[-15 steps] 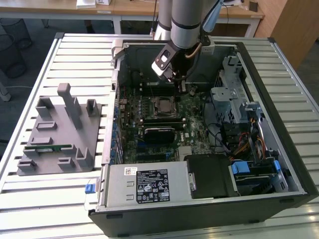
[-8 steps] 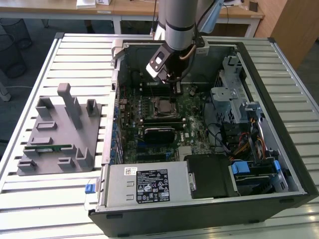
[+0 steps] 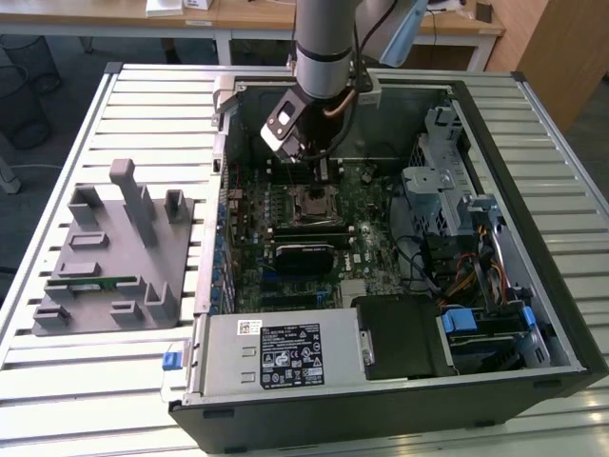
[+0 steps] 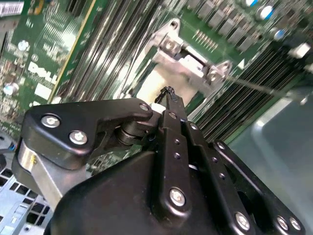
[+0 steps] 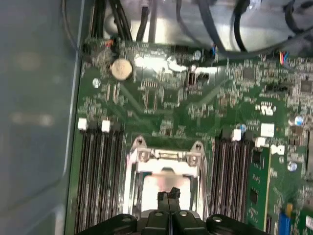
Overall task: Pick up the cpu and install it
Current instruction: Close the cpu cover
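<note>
The cpu (image 5: 152,185) lies flat inside the socket frame (image 5: 166,156) on the green board (image 5: 161,98), its pale top showing. In the second wrist view the same pale patch (image 4: 152,84) sits beside the frame's metal hinge. My pincer (image 5: 169,194) is clenched: in both wrist views the two thin tips meet (image 4: 168,94) with nothing visible between them. They hang right over the cpu's top, but I cannot tell whether they touch it. Rows of dark memory slots (image 5: 100,176) run on either side of the socket.

In the exterior view my pincer (image 3: 320,171) reaches down into the open case (image 3: 533,286), just above the socket. The case lies on its side on the slatted worktop (image 3: 143,114). To the exterior view's left of the case stands a grey fixture (image 3: 114,238) with a green memory stick (image 3: 90,283) lying in it, well apart from me.
</note>
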Action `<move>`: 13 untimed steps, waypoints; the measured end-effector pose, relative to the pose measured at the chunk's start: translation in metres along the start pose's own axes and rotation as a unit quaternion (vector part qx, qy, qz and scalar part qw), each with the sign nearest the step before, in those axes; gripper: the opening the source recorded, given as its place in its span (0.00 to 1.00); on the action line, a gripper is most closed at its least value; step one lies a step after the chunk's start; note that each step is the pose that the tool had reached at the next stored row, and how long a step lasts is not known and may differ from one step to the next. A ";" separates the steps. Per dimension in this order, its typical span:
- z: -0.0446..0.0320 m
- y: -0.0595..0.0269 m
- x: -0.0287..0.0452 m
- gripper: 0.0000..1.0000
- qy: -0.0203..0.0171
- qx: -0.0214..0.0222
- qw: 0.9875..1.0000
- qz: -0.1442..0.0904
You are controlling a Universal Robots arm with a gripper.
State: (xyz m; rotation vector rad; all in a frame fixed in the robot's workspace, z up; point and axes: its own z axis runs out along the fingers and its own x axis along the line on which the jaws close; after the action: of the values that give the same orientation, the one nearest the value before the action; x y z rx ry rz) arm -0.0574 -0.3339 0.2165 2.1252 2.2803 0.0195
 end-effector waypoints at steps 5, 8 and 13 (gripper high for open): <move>0.0013 -0.0106 0.0007 0.11 0.001 0.000 1.000 -0.001; 0.0022 -0.0178 0.0012 0.11 0.001 0.000 1.000 -0.001; 0.0056 -0.0235 0.0017 0.11 0.003 0.000 1.000 -0.003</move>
State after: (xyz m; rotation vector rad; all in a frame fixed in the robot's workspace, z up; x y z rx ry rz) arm -0.0808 -0.3339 0.2102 2.1217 2.2887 0.0258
